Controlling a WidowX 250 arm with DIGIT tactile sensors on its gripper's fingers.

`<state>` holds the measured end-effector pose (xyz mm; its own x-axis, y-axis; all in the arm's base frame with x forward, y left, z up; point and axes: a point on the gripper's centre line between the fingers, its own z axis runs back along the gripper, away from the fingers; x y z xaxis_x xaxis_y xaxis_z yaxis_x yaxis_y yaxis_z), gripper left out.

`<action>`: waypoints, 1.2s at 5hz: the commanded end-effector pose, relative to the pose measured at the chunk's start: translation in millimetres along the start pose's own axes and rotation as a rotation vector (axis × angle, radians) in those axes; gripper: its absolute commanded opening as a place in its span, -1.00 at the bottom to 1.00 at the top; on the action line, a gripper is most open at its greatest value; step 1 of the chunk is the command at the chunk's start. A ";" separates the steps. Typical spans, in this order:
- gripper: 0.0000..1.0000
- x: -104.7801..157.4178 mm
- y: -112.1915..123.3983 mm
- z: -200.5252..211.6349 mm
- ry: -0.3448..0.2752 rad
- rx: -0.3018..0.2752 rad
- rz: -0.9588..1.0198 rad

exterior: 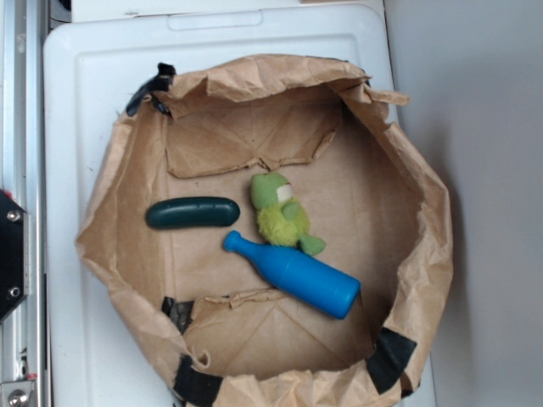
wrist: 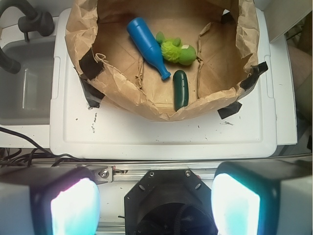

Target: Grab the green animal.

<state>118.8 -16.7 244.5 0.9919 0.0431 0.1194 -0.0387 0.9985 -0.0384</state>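
Observation:
The green animal (exterior: 282, 214) is a fuzzy lime-green plush lying in the middle of a crumpled brown paper bag (exterior: 127, 161); its feet touch a blue bottle. In the wrist view the green animal (wrist: 177, 50) lies far off, inside the bag near the top of the frame. My gripper (wrist: 155, 205) is open, its two pale fingers (wrist: 73, 208) wide apart at the bottom of the wrist view with nothing between them. It hangs high over the robot's black base, well short of the bag. The gripper does not show in the exterior view.
A blue bottle (exterior: 293, 273) lies diagonally just beside the plush, and a dark green cucumber-shaped object (exterior: 193, 212) lies to its left. The bag's raised walls (wrist: 146, 105) ring all three. The bag sits on a white lid (wrist: 161, 137). A grey sink (wrist: 27, 83) is at the left.

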 end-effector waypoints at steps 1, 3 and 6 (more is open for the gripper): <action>1.00 0.0 0.0 0.0 0.000 0.000 0.000; 1.00 76.0 -11.8 -24.3 -0.037 0.002 -0.003; 1.00 104.9 3.5 -78.3 -0.120 0.007 -0.540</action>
<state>231.0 -9.9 166.9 0.8565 -0.4807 0.1878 0.4804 0.8756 0.0504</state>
